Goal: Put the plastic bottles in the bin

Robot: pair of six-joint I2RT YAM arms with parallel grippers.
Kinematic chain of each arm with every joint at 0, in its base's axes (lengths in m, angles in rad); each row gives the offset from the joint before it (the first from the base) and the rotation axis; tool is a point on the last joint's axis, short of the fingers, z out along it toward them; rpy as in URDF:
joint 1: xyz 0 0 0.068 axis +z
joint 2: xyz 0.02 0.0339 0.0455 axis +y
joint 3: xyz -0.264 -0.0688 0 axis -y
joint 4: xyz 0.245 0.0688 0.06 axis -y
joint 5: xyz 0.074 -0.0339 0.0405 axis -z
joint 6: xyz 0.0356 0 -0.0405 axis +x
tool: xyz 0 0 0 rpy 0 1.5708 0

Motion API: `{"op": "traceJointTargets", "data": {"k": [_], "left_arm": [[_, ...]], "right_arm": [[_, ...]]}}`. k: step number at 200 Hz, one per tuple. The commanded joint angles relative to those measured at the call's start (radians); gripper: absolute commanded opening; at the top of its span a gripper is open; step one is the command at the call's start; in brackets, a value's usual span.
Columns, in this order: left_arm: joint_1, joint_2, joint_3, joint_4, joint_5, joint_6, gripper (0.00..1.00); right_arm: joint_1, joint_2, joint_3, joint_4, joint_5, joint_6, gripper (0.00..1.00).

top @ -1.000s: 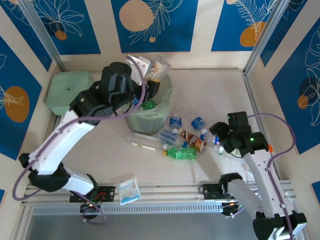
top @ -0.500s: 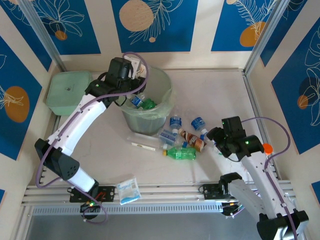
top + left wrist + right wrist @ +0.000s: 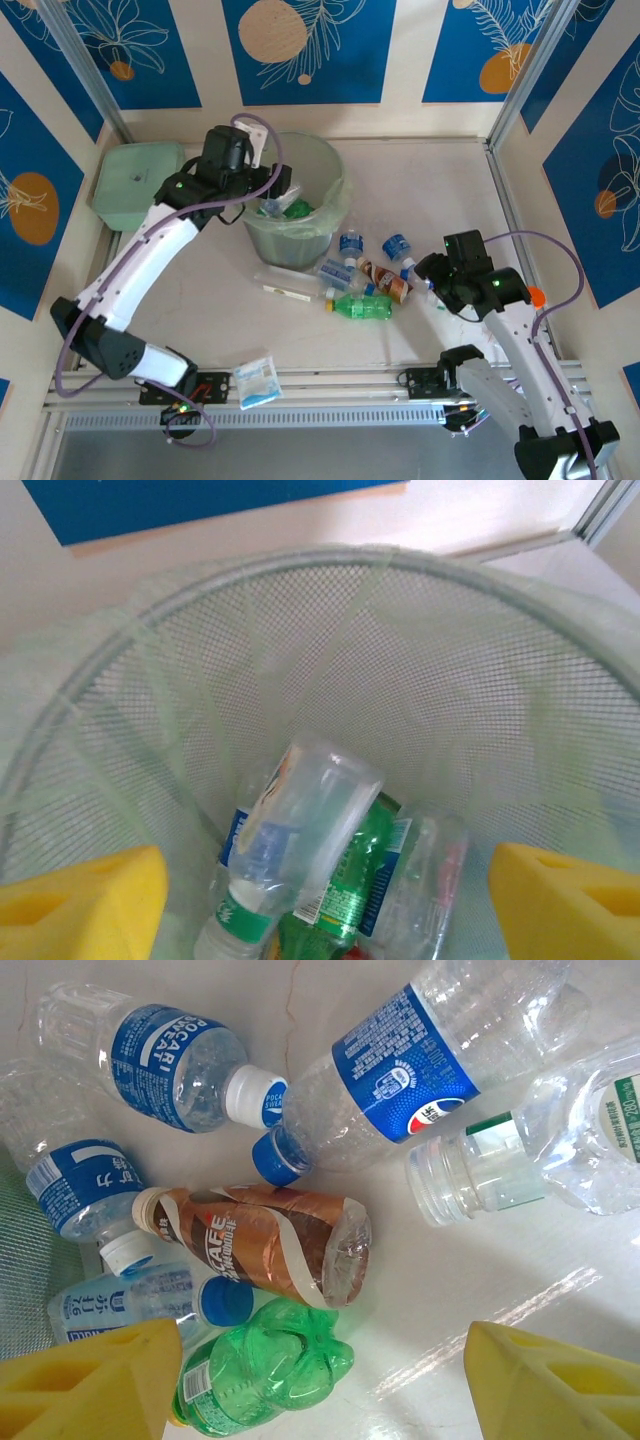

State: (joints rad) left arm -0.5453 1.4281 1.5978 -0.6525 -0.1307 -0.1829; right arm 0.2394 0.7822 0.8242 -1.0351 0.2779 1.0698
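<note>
Some plastic bottles lie in the bin under the wide, empty left gripper; loose bottles litter the counter under the wide, empty right gripper.

Pale, glossy table, walled on three sides. Toward the back, left of centre: a round pale-green bin, upright. In the back left corner, well apart from the bottles: a square pale-green lidded box. Just in front of the bin, lying crosswise: a long clear bottle. Right of that, a loose cluster lying on their sides: a green bottle, a brown-labelled bottle just behind it, several blue-labelled bottles close around. Near the front edge, alone: a flat white-and-blue packet.
</note>
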Motion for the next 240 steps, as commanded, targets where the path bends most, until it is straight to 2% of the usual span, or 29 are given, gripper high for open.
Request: {"op": "traceJointTargets", "data": {"k": [1,37,84,114,146,191,240], "left_arm": [[0.001,-0.089,0.013,-0.036,0.025,-0.028,0.84],[-0.001,-0.233,-0.03,-0.072,0.14,-0.06,0.85],[-0.008,-0.438,-0.279,-0.036,0.376,-0.146,0.87],[-0.032,-0.502,-0.391,-0.015,0.466,-0.192,0.86],[-0.07,-0.533,-0.448,0.005,0.513,-0.204,0.86],[-0.095,-0.539,-0.469,0.004,0.51,-0.201,0.86],[-0.122,-0.533,-0.488,0.012,0.517,-0.223,0.85]], "right_arm": [[0.01,0.001,0.034,-0.056,0.03,-0.017,0.75],[-0.007,0.073,0.079,-0.15,0.099,-0.05,0.78],[-0.086,0.111,0.066,-0.195,0.164,-0.025,0.86],[-0.116,0.156,0.03,-0.212,0.21,0.028,0.86],[-0.153,0.183,-0.008,-0.228,0.264,0.108,0.87],[-0.183,0.177,-0.074,-0.229,0.297,0.256,0.87],[-0.296,0.21,-0.14,-0.018,0.233,0.151,0.86]]}}
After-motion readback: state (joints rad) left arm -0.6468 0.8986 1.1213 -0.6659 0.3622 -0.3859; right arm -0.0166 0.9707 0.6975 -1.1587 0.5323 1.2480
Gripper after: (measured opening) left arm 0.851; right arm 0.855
